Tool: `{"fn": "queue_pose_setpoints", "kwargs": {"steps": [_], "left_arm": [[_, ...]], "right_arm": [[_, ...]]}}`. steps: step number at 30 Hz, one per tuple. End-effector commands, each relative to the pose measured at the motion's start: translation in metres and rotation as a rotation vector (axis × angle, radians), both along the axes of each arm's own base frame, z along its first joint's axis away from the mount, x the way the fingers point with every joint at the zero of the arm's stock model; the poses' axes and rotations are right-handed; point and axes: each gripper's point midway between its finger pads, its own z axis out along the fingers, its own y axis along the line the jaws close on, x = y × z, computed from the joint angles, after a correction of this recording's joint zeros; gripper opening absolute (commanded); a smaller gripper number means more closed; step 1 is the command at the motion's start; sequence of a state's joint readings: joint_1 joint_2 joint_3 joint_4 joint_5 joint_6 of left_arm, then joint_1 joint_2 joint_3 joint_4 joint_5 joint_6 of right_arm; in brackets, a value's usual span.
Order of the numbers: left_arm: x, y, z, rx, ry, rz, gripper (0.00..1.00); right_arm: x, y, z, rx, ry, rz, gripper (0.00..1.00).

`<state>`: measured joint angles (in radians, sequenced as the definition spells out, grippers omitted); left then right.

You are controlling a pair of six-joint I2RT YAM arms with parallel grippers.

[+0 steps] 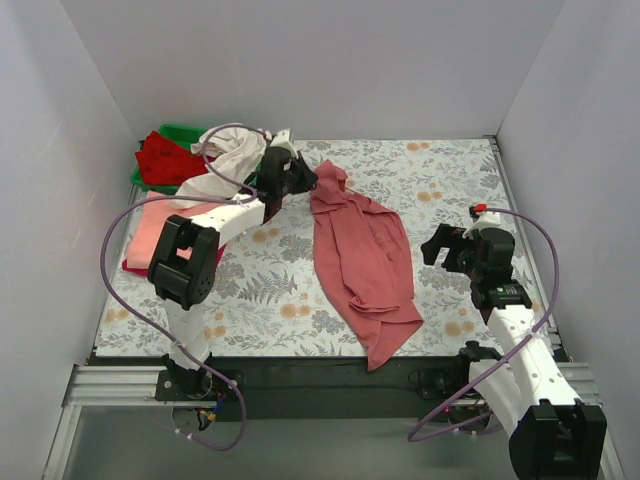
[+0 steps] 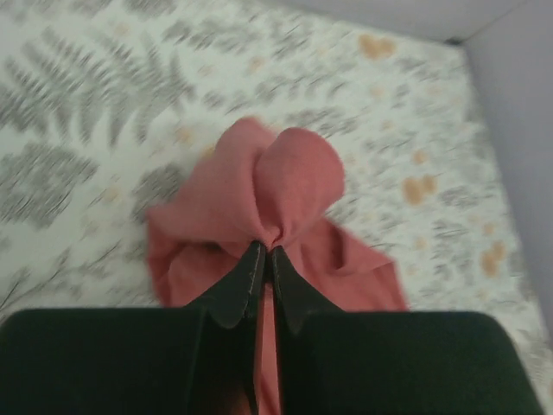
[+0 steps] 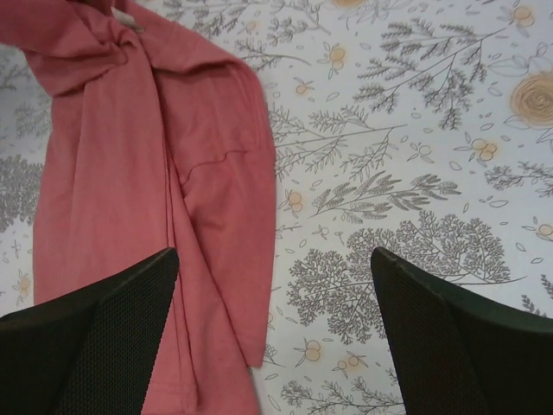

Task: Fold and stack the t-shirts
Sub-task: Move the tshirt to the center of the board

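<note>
Left gripper (image 2: 266,251) up close, black fingers clenched on a bunch of the dusty-rose t-shirt (image 2: 285,186); right gripper (image 3: 275,255) spread wide, holding nothing.

That shirt runs as a long, rumpled band down the middle of the floral tabletop (image 1: 450,180), pinched end near the far edge, tail slightly over the near edge, creased lengthwise with one seam showing. Over by the right edge, the right gripper hangs beside the shirt's side hem. A scrap of white neck label (image 3: 130,17) peeks out at the collar, too small to read. Far-left corner: green bin (image 1: 185,132), red shirt (image 1: 165,160) inside, cream-white shirt (image 1: 225,165) heaped at its rim. Salmon-pink shirt (image 1: 150,230) lies flat along the left edge.
</note>
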<state>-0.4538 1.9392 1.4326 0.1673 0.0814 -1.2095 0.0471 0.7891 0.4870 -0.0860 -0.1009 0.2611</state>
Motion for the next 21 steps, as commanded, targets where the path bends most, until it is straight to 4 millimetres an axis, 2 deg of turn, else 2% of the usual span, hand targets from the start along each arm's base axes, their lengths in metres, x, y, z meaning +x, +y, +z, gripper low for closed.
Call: {"fn": "queue_pose_setpoints", "kwargs": {"steps": [1,3,5,7,9,12,13,14,15,16,17,21], "left_arm": [[-0.005,0.045,0.011,0.093,-0.079,0.173,0.0],[-0.018,0.054,-0.006,0.123,-0.04,0.184,0.01],[-0.025,0.065,-0.018,0.148,-0.015,0.222,0.1],[-0.029,0.074,-0.01,0.153,-0.025,0.254,0.11],[-0.038,0.082,-0.011,0.176,0.0,0.273,0.18],[-0.048,0.09,-0.013,0.196,0.031,0.286,0.79],[-0.055,0.094,-0.011,0.202,0.043,0.293,0.87],[-0.059,0.097,-0.008,0.199,0.043,0.299,0.88],[-0.068,0.1,-0.016,0.196,0.072,0.304,0.88],[-0.074,0.102,-0.003,0.169,0.053,0.307,0.88],[-0.079,0.102,0.0,0.153,0.052,0.303,0.89],[-0.097,0.08,-0.01,0.114,0.101,0.185,0.9]], "right_arm": [[-0.004,0.017,-0.003,0.03,0.061,0.067,0.98],[-0.008,0.031,-0.013,0.032,0.098,0.107,0.98],[-0.012,0.041,-0.025,0.013,0.148,0.124,0.98],[-0.013,0.047,-0.034,0.002,0.19,0.13,0.98],[-0.017,0.055,-0.042,0.005,0.224,0.151,0.97],[-0.022,0.062,-0.048,-0.019,0.247,0.162,0.97],[-0.024,0.061,-0.05,-0.037,0.258,0.153,0.98],[-0.026,0.06,-0.052,-0.042,0.267,0.15,0.98],[-0.027,0.06,-0.051,-0.041,0.27,0.148,0.98],[-0.027,0.055,-0.053,-0.057,0.273,0.12,0.98],[-0.023,0.047,-0.052,-0.076,0.264,0.073,0.98],[-0.01,0.028,-0.045,-0.134,0.247,-0.041,0.98]]}}
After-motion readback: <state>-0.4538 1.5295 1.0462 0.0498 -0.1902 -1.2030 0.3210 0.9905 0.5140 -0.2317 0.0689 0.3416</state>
